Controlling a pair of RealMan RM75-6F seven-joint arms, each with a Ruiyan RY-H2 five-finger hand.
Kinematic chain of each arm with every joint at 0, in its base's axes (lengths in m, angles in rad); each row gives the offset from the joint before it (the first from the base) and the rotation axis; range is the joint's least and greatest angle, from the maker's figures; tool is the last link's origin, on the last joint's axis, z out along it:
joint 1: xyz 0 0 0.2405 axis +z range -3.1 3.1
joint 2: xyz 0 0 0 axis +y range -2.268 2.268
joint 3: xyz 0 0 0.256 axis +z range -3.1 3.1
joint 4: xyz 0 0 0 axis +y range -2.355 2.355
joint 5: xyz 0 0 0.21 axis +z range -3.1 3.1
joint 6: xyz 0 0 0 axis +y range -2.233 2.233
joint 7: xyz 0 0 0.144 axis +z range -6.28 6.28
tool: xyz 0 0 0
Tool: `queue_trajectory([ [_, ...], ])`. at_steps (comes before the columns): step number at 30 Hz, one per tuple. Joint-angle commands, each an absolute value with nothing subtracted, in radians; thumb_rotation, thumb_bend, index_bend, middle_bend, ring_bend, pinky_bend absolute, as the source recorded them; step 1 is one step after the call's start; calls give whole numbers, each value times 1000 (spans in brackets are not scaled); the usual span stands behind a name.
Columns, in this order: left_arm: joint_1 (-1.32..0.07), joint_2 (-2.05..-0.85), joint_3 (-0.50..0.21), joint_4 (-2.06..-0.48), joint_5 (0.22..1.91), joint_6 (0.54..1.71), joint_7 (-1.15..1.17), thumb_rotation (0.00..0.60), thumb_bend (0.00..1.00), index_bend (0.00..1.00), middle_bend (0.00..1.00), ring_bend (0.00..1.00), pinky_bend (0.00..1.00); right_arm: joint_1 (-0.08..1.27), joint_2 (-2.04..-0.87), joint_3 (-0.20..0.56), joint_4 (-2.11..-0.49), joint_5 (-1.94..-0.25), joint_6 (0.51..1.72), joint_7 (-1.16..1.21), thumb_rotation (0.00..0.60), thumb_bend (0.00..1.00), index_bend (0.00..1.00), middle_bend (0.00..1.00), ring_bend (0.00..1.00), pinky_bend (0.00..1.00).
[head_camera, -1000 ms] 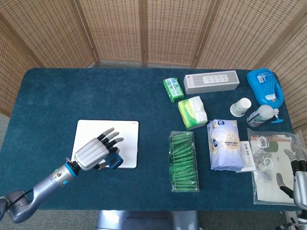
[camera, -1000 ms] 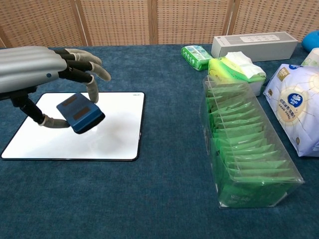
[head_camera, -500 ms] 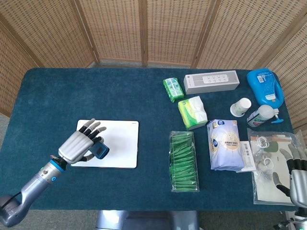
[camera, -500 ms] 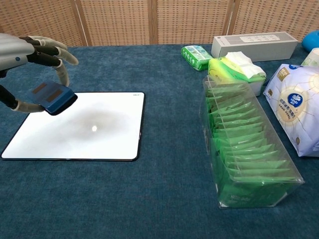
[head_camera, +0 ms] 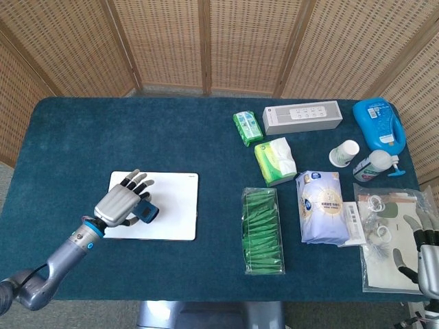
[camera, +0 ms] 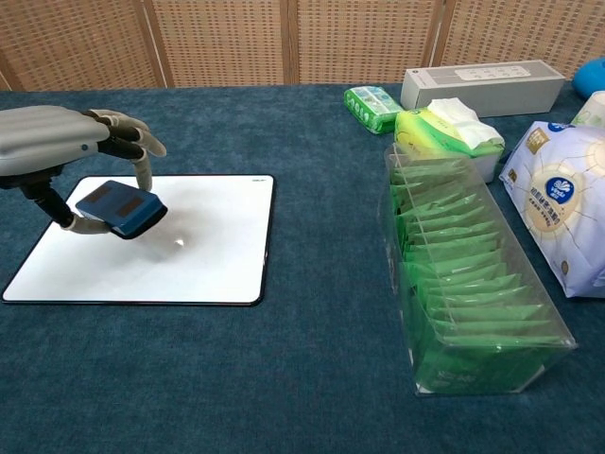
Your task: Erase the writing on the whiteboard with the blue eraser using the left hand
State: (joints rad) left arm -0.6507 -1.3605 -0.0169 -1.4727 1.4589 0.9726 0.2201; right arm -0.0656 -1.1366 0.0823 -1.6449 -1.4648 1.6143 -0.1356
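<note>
The whiteboard (head_camera: 175, 216) (camera: 208, 246) lies flat at the front left of the table, and its surface looks blank white but for a soft grey shade. My left hand (head_camera: 123, 203) (camera: 57, 142) hovers over the board's left part and grips the blue eraser (head_camera: 145, 211) (camera: 121, 209) between thumb and fingers. The eraser is held just above the board; I cannot tell if it touches. My right hand (head_camera: 425, 243) sits at the far right edge of the head view, fingers apart, holding nothing.
A clear box of green packets (head_camera: 262, 229) (camera: 463, 303) stands right of the board. Further right lie a white-blue pack (head_camera: 322, 205), tissue packs (head_camera: 274, 160), a grey box (head_camera: 302, 117), a cup (head_camera: 345, 152), a blue jug (head_camera: 378, 122) and a plastic bag (head_camera: 387, 236).
My left hand swept the eraser from the board's lower middle to its left edge, then back a little rightward. The grey shade on the board in the previous frame still shows softly.
</note>
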Motion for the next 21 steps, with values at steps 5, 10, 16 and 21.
queue_trajectory([
  [5, -697, -1430, -41, -1405, 1433, 914, 252, 600, 307, 693, 164, 0, 0, -76, -1130, 80, -1648, -1460, 1626, -134, 600, 352, 171, 105, 0, 57],
  [10, -721, -1477, -36, -1354, 1433, 879, 266, 600, 306, 695, 164, 0, 0, -85, -1124, 80, -1653, -1455, 1634, -137, 600, 350, 171, 105, 0, 56],
  [16, -726, -1504, -28, -1321, 1434, 871, 256, 600, 307, 694, 163, 0, 0, -86, -1124, 79, -1656, -1457, 1636, -141, 600, 349, 171, 105, 0, 57],
  [21, -726, -1508, -18, -1322, 1450, 879, 241, 599, 307, 694, 163, 0, 0, -90, -1122, 79, -1659, -1456, 1640, -145, 600, 350, 170, 105, 0, 56],
])
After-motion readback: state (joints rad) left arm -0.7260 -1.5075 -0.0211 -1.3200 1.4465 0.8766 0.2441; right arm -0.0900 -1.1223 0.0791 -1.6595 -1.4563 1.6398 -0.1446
